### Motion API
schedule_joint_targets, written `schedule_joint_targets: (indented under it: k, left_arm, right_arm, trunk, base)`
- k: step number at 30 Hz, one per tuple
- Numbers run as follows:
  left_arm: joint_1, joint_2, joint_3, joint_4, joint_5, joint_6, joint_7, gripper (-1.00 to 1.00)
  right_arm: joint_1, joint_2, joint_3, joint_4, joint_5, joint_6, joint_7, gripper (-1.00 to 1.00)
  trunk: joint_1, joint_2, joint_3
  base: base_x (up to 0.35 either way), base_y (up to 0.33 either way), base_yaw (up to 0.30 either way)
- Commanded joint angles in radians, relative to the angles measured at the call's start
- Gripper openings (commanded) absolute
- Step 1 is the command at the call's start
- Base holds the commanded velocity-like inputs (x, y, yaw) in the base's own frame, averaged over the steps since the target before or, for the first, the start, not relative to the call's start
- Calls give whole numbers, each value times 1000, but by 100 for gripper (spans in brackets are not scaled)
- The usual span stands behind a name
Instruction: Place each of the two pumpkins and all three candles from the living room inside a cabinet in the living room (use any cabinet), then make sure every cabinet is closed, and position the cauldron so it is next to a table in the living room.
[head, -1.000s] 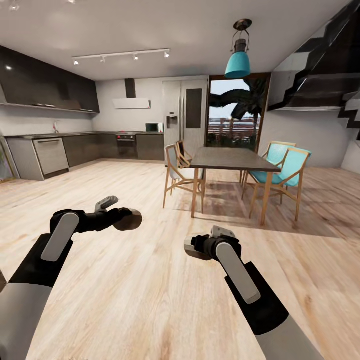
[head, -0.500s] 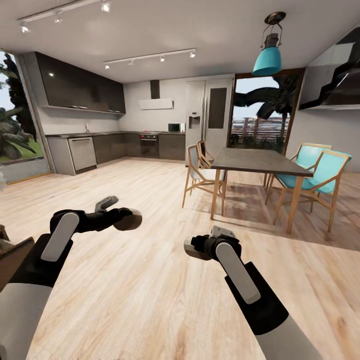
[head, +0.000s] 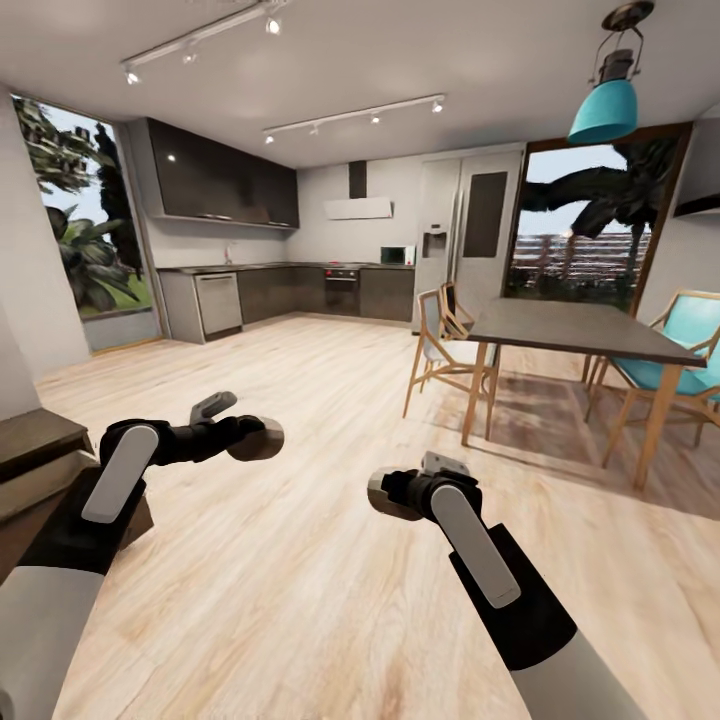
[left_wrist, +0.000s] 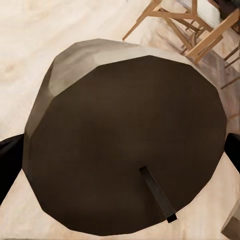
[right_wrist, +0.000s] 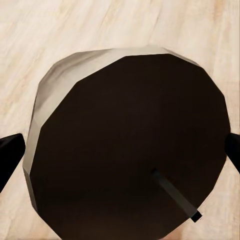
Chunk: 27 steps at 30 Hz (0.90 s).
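Everything in the head view has slid to the right, so the camera has turned left. A big window (head: 88, 235) now shows on the left, and a low dark-brown wooden unit (head: 35, 440) has come in at the left edge.

The left candle (left_wrist: 125, 145) is a stubby grey-beige one with a dark top and a thin wick. The left gripper (head: 248, 437) is clamped on it, with a black finger (left_wrist: 8, 162) on each side. The right candle (right_wrist: 130, 145) looks the same, and the right gripper (head: 388, 495) is clamped on it too. Both candles are held up above the wooden floor (head: 300, 580), a little apart from each other.

I think the dark-brown unit may be the cabinet, but too little of it shows to be sure. It lies off to the left of both grippers, and the left arm is nearer to it. The dining table (head: 570, 330) with its chairs is far off on the right.
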Motion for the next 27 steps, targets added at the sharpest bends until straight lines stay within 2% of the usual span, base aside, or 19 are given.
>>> schedule_joint_targets:
  k: [1,12,16,19,23,27]
  left_arm:
    - [-1,1,-2,-1,14,0,10,-100]
    - [-1,1,-2,-4,16,0,10,-100]
    - [-1,1,-3,-25,52,22,11,-100]
    - [-1,0,-3,-40,81,43,13,-100]
    - [-1,0,1,-39,90,49,19,-100]
    - [-1,0,29,-33,93,51,24,-100]
  right_arm:
    - [-1,0,0,-1,-7,4,-11,-100]
    - [-1,0,0,-1,-7,4,-11,-100]
    - [-1,0,0,-1,-7,4,-11,-100]
    - [-1,0,0,-1,-7,4,-11,-100]
    - [-1,0,0,-1,-7,4,-11,-100]
    - [-1,0,0,-1,-7,4,-11,-100]
  trunk:
    - [0,-1,-1]
    - [0,-1,-1]
    - [0,-1,-1]
    - [-2,0,11]
    - [-3,1,26]
    - [-5,2,41]
  base:
    - [0,0,289]
    - [0,0,289]
    - [0,0,289]
    - [0,0,289]
    - [0,0,289]
    - [0,0,289]
